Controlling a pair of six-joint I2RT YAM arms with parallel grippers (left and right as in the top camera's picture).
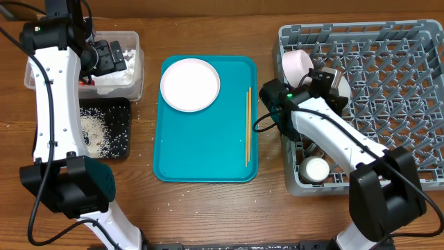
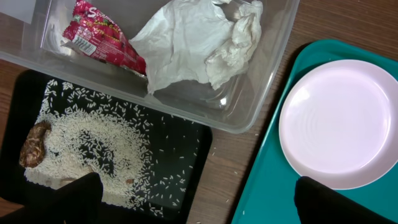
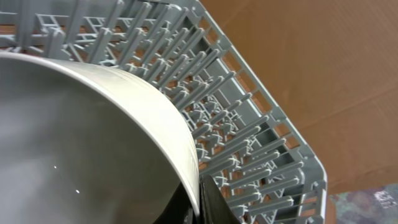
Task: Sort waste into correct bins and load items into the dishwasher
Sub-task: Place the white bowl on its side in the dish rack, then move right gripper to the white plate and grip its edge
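Risk: bowl slips or jams at rack [image 1: 388, 83] left edge
Pegs dense there. Bowl [image 3: 81, 143] is white, glossy, pinched by rim only in the clamped R gripper [image 3: 198, 208]; could pivot out or wedge on pegs. Plate [image 1: 190, 84] sits at tray [image 1: 208, 170] top-left corner, chopsticks [image 1: 248, 125] along its right edge, neither loaded. L gripper [image 1: 111, 57] spread wide, empty, over tub [image 1: 135, 66].

overhead: top-down on the whole counter [image 1: 208, 201], far back | left wrist: close in, facing down, clear tub [image 2: 255, 93] at 12, black tray [image 2: 186, 162] at 7, plate [image 2: 342, 124] at 3, all shared with overhead's 9-to-12 stretch | right wrist: jammed right up against a bowl [image 3: 93, 155], dish rack [image 3: 249, 143] beyond, shared with overhead at 3
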